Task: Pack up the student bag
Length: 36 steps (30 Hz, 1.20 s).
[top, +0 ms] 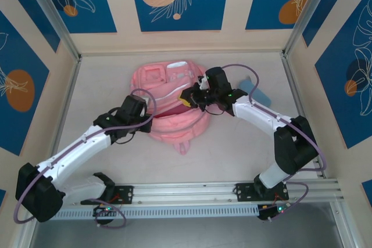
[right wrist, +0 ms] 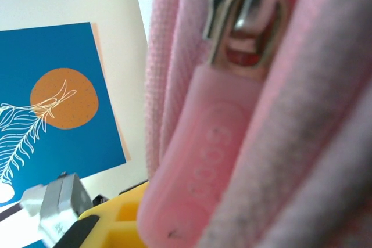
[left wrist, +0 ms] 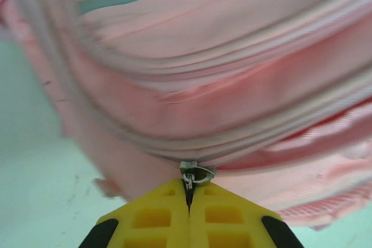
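I have the student bag point(top: 174, 125) lying flat on the surface point(top: 232, 149). It sits directly ahead of both sets of fingers, which come at it from opposite sides.

My left fingers point(left wrist: 188, 197) are clenched, the yellow pads pressed together. A small metal zip slider point(left wrist: 192, 173) sits right at their tips, and its tab looks nipped between them. The bag's pink folds rise just beyond it. I read that grip as an anchor: it pins this end of the zip line so the soft fabric cannot bunch or slide when the other side is worked.

My right fingers point(top: 190, 98) are up against the far side of the same seam. On that wrist's camera, a pink pull tab point(right wrist: 197, 161) hangs from its own metal slider, just beside the one yellow finger I can see. The tab is close enough that a pinch seems to be the aim. I cannot tell whether those fingers have closed on it or are merely alongside.

A dark red slit shows between the two sets of fingers, so the compartment seems partly open.

A light-blue pencil case point(top: 259, 92) lies on the surface beyond the right fingers, apart from the bag. My guess is that the mouth is being held so something like it can go in.
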{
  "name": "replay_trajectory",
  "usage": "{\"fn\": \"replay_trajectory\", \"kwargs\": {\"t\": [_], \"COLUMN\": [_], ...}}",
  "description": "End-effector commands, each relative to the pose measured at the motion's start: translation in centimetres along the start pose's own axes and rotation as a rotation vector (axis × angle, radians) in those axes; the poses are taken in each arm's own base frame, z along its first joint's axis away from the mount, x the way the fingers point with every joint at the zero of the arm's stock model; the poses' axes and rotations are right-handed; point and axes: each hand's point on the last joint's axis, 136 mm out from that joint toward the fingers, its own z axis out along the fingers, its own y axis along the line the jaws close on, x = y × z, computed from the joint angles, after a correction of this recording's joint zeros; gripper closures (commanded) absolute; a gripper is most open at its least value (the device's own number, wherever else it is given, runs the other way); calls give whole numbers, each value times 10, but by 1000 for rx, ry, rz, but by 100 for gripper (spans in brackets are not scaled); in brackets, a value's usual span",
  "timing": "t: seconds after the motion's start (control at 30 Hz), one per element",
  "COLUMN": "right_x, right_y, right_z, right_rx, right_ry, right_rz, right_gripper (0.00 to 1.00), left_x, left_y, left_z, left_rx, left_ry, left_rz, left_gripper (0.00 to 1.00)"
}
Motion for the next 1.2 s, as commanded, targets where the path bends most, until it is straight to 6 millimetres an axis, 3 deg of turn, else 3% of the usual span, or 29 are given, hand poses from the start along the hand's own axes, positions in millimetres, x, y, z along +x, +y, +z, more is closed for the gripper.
{"fn": "replay_trajectory", "kwargs": {"t": [0.0,0.23,0.5,0.63,0.73,0.87,1.17], "right_x": [-14,-9,-5,-6,-6,-3,10], "right_y": [8,8,7,4,2,6,3], "right_z": [-21,-27,-29,-27,-22,-11,14], "right_rx": [-12,-27,-22,-4,7,20,130], "right_ry": [-69,-9,52,46,26,-19,-127], "right_rz": [-67,-72,-95,-87,-56,-20,128], "right_gripper": [93,95,95,89,69,48,42], "left_x": [5,-22,-59,-69,-71,-67,-63], "left_y": [37,73,88,68,41,23,8], "left_z": [-4,2,19,19,13,6,1], "left_rx": [-130,-216,-216,-79,74,171,247], "left_ry": [-4,-75,-165,-194,-221,-222,-234], "left_rz": [-11,-33,30,63,69,70,81], "left_gripper": [100,100,100,100,100,100,100]}}
